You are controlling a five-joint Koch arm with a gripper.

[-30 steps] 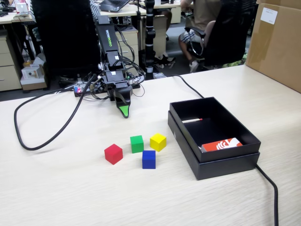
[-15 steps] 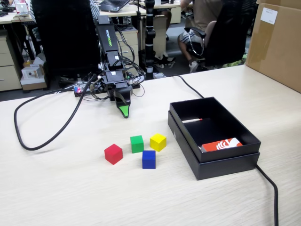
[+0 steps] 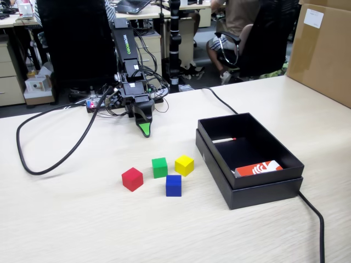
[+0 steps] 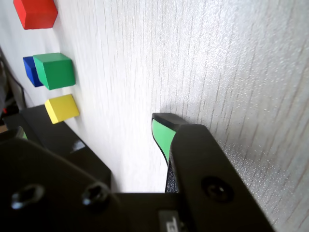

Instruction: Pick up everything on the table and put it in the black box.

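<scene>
Four cubes lie mid-table in the fixed view: red (image 3: 132, 179), green (image 3: 159, 167), yellow (image 3: 184, 165) and blue (image 3: 173, 185). The black box (image 3: 263, 194) stands to their right, apart from them. My gripper (image 3: 144, 130) hangs tip-down just above the table behind the cubes, touching none. In the wrist view the gripper (image 4: 91, 128) is open: bare table shows between the green-padded finger (image 4: 161, 135) and the blurred left jaw. Ahead there lie the red (image 4: 36, 12), green (image 4: 54, 70), blue (image 4: 30, 71) and yellow (image 4: 62, 108) cubes and the box (image 4: 53, 137).
An orange-red and white card (image 3: 258, 168) and a thin white stick (image 3: 224, 140) lie inside the box. A thick black cable (image 3: 49, 159) loops at the left, another (image 3: 312, 213) runs past the box. A brown carton (image 3: 323, 49) stands at the back right.
</scene>
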